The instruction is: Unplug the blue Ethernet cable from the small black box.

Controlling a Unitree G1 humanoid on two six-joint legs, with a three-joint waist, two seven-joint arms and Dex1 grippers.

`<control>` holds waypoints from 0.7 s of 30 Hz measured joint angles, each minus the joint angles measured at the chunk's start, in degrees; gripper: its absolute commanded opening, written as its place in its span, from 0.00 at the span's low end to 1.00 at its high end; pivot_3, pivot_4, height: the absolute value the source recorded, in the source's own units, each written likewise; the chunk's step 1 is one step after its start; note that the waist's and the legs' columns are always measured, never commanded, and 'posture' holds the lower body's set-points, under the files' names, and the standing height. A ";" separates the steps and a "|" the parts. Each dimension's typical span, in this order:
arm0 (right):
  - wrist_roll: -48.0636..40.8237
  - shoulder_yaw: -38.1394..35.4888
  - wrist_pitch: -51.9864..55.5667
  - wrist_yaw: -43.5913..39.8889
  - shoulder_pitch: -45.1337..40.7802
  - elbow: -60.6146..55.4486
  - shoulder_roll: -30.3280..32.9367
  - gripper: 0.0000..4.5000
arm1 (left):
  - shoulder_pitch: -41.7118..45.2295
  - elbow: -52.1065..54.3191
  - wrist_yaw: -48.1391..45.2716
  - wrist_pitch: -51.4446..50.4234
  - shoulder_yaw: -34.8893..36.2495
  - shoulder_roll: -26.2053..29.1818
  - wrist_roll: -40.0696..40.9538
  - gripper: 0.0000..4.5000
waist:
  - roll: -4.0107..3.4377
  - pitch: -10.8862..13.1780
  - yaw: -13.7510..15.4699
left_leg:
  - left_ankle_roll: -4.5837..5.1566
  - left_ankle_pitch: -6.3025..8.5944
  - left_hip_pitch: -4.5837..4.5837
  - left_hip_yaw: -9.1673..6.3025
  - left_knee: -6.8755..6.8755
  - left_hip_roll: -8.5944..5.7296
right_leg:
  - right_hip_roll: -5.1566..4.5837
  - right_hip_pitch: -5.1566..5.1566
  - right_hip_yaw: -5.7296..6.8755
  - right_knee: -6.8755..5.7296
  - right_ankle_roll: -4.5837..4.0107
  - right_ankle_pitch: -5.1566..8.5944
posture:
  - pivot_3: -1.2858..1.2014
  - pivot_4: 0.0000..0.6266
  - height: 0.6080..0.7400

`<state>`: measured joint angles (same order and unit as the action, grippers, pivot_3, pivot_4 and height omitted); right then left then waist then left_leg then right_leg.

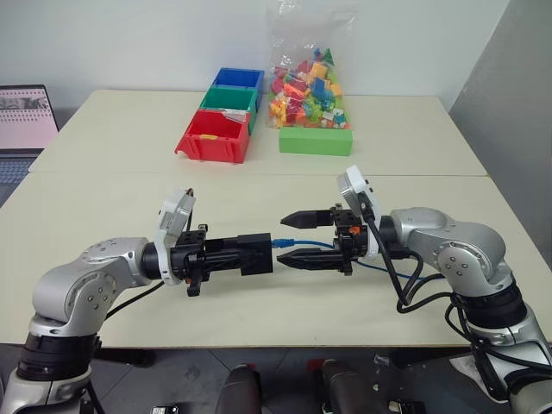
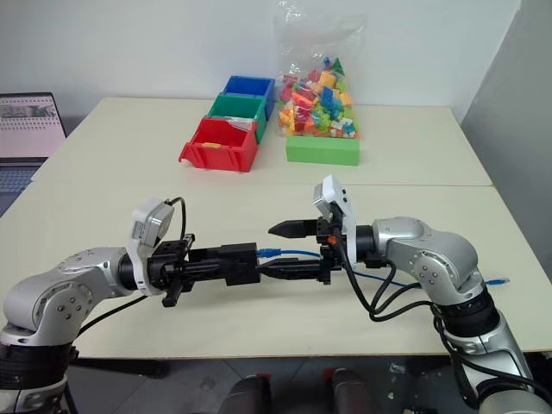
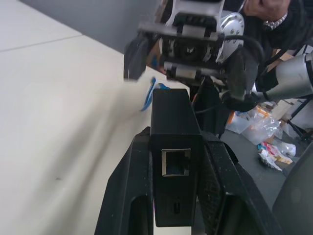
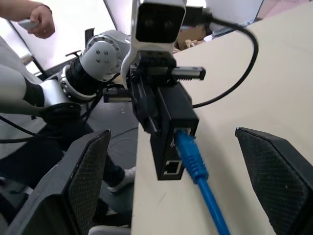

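Observation:
My left gripper (image 1: 235, 253) is shut on the small black box (image 1: 256, 253), held level above the table's front. The blue Ethernet cable (image 1: 287, 243) sits plugged into the box's end that faces my right arm. In the right wrist view the plug sits in the upper port of the box (image 4: 171, 122), and the cable (image 4: 196, 164) runs out between the fingers. My right gripper (image 1: 285, 239) is open, one finger on the far side of the plug and one on the near side, touching neither. The cable trails right across the table to its free end (image 2: 496, 282).
Red (image 1: 212, 138), green (image 1: 228, 98) and blue (image 1: 238, 78) bins stand at the back. Beside them are a green box (image 1: 316, 140) and a bag of coloured bricks (image 1: 309, 86). A laptop (image 1: 24, 121) sits at the far left. A person's hand (image 4: 41, 19) shows behind.

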<state>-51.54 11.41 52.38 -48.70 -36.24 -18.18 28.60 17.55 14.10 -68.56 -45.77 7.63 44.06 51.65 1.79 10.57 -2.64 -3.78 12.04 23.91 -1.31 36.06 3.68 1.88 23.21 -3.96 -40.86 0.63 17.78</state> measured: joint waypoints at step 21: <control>-0.14 -1.37 3.20 2.56 0.58 3.46 -5.13 0.88 | 0.60 -0.44 -0.80 0.00 -0.94 -0.36 -0.45 0.17 | 0.00 0.00 -0.46 | 0.00 0.00 0.00 -0.01 -0.01 0.01 | 0.03 0.01 0.01 0.00 0.02 0.01 | 0.52 0.24 1.00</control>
<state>-51.67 10.03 55.58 -46.15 -35.66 -14.72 23.47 18.15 13.66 -69.35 -45.77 6.69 43.70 51.21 1.79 10.58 -3.10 -3.78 12.04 23.91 -1.32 36.05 3.69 1.91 23.23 -3.95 -40.86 0.65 17.79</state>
